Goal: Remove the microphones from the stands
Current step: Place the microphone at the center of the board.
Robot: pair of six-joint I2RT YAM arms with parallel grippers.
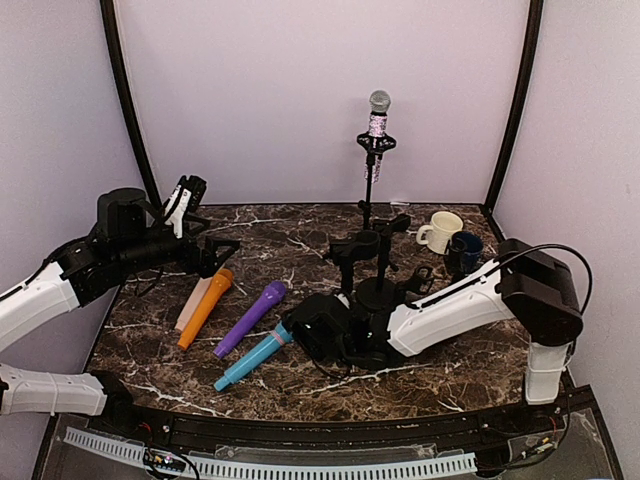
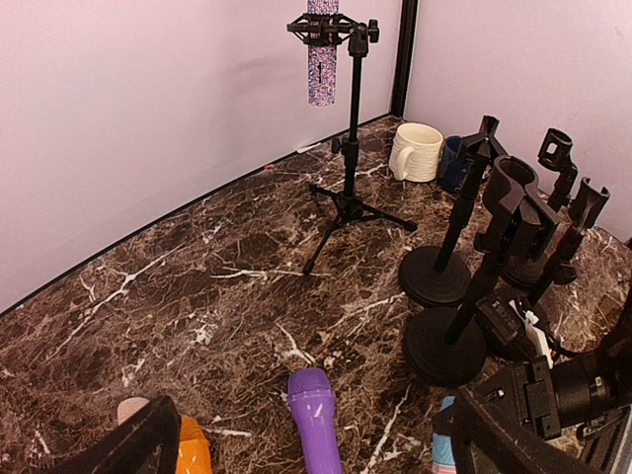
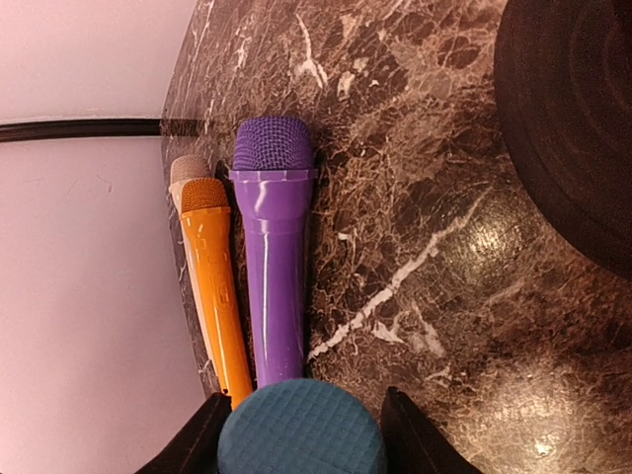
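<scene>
A glittery microphone with a silver head point(image 1: 377, 125) sits upright in the clip of a black tripod stand point(image 1: 368, 190) at the back of the table. It also shows at the top of the left wrist view point(image 2: 323, 59), on its stand point(image 2: 353, 128). My left gripper point(image 1: 215, 258) is open and empty, held above the table's left side, far from the stand point(image 2: 316, 444). My right gripper point(image 1: 300, 335) is low near the table's middle front. Its fingers press both sides of the head of a blue microphone point(image 3: 301, 430) that is held just above the table point(image 1: 250, 360).
A purple microphone point(image 1: 250, 317), an orange one point(image 1: 205, 307) and a beige one point(image 1: 190, 305) lie side by side at the left. Several empty round-base stands point(image 1: 378, 260) crowd the middle. A cream mug point(image 1: 441, 231) and a dark blue mug point(image 1: 465, 250) stand at the back right.
</scene>
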